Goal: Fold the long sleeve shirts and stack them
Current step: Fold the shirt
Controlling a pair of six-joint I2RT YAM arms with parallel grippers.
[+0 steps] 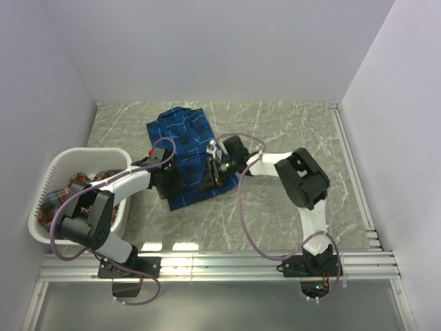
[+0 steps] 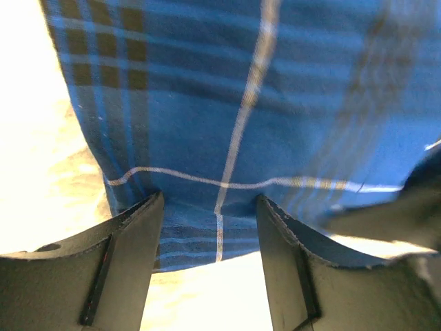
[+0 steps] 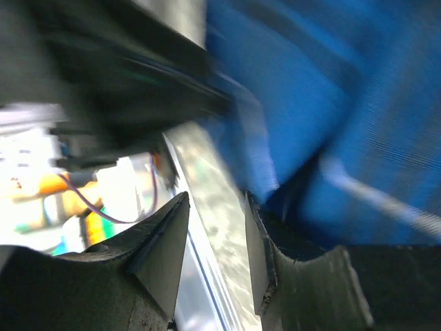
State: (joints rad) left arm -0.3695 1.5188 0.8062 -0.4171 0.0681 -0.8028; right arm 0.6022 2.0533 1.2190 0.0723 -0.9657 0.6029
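Observation:
A royal blue plaid long sleeve shirt (image 1: 185, 141) lies partly folded in the middle of the table. My left gripper (image 1: 169, 183) is low at its left edge. In the left wrist view the jaws (image 2: 208, 201) stand open, with the shirt's hem (image 2: 227, 145) lying between the fingertips, not pinched. My right gripper (image 1: 213, 175) is over the shirt's right side. Its view is blurred: the jaws (image 3: 216, 200) are apart with bare table between them, and blue cloth (image 3: 331, 103) bunches against the right finger. A red-orange plaid shirt (image 1: 66, 198) lies in the basket.
The white plastic laundry basket (image 1: 91, 153) stands at the left, beside the left arm. Grey marble tabletop (image 1: 289, 131) spreads right of the shirt. White walls close in three sides, and a metal rail (image 1: 227, 261) runs along the near edge.

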